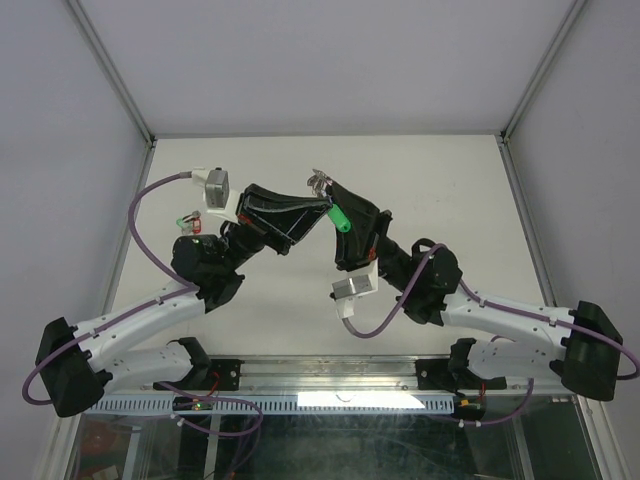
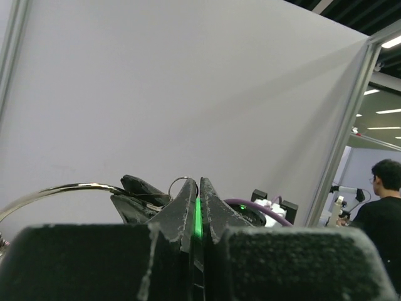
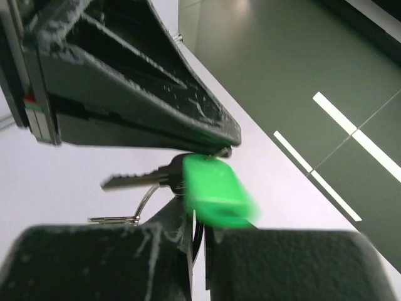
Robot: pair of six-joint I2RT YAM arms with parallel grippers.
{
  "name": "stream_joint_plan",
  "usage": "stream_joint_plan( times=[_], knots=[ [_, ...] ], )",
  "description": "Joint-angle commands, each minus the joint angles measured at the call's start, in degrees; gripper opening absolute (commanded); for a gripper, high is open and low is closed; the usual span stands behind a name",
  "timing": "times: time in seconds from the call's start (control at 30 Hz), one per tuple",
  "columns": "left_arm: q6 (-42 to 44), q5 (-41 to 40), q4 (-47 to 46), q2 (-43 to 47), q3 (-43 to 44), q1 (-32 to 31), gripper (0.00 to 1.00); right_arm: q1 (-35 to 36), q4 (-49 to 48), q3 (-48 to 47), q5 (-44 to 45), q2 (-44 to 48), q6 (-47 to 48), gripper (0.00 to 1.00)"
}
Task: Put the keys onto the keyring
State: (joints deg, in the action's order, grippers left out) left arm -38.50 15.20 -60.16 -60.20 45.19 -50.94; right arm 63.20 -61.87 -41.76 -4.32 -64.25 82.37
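- My left fingers (image 2: 182,210) clench the green key (image 3: 216,191), and my right fingers (image 3: 172,229) clench the keyring (image 2: 62,187).
- If I misalign them, the key could skid off the keyring and twist loose.

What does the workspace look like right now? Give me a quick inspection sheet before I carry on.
Surface: white table, no marks seen.
Job's things: green key and keyring are held up where the two arms meet. No yellow key seen.
Clutter: small red item beside the left arm, too small to identify.
Grippers: left pincer shut, with green showing in its slit. Right pincer shut, seemingly on the keyring.
Cables: purple cables loop from the wrist cameras, away from the keys.
Surroundings: white enclosure walls. A person in dark clothes stands outside.
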Motion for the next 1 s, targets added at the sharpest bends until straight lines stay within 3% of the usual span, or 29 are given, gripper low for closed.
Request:
stream_joint_plan(
  times=[0.0, 0.4, 0.6, 0.67, 0.8, 0.97],
  knots=[
    [0.86, 5.93, -5.10, 5.32, 3.91, -1.71, 0.00, -3.96, 9.05, 3.08, 4.28, 0.79, 0.93, 0.00],
    [7.96, 4.05, 11.21, 9.74, 6.06, -1.71, 0.00, -4.41, 21.16, 2.96, 4.97, 11.93, 1.55, 0.00],
    [13.38, 3.86, 26.00, 10.21, 10.17, -1.71, 0.18, -4.05, 24.25, 2.19, 4.54, 15.28, -5.44, 0.00],
    [15.54, 3.19, 31.66, 10.56, 11.96, -1.71, 0.21, -3.96, 33.80, -0.31, 4.47, 16.79, -7.32, 0.00],
    [19.60, 1.20, 41.78, 11.33, 13.85, -1.71, 0.23, -3.96, 56.99, -8.90, 3.74, 17.48, -23.06, 0.00],
    [22.05, -3.45, 47.92, 13.79, 13.13, -1.71, 0.25, -3.96, 75.82, -17.24, 5.92, 16.44, -34.63, 0.00]
  ],
)
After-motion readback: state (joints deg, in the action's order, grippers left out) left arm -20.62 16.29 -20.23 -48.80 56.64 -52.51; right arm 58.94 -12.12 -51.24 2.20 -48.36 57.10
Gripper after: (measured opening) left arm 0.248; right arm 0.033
